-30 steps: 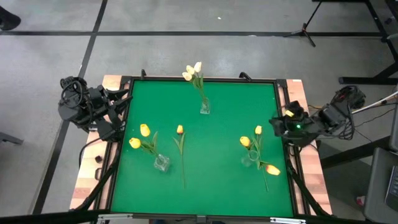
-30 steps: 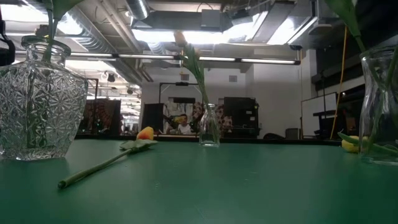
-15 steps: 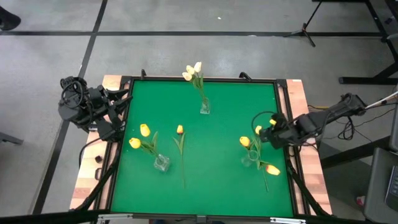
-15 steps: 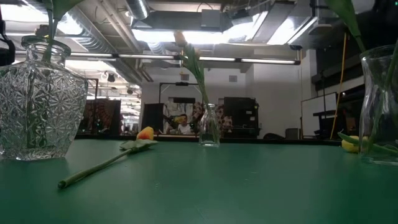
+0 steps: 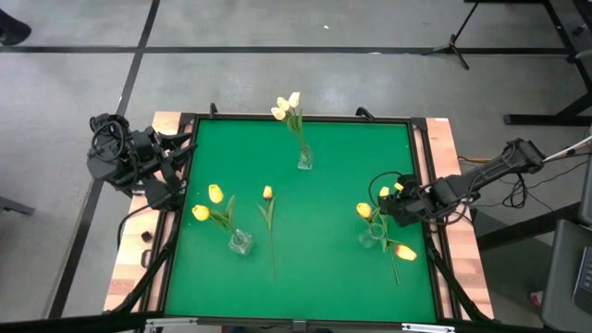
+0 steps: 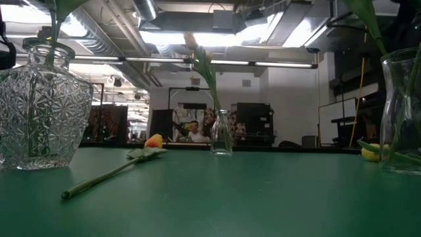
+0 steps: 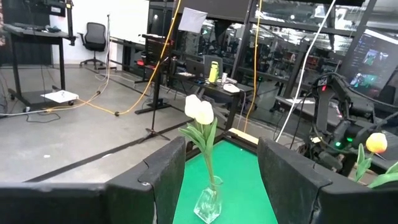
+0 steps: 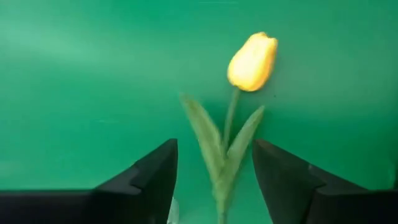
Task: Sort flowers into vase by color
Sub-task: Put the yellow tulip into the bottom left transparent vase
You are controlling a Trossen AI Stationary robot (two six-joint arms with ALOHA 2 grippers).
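Green felt covers our tabletop [image 5: 324, 157]. Our right pincer [image 5: 387, 209] hangs with fingers spread and empty above a yellow tulip lying beside a vase [image 5: 373, 239] near the right edge. Our left pincer [image 5: 176, 157] waits spread at the left edge. An orange-red tulip [image 5: 267, 193] lies mid-tabletop.

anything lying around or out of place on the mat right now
Two tulips are not in vases. An orange-headed tulip lies flat on the green mat between the left vase and the middle, and a second tulip lies beside the right vase.
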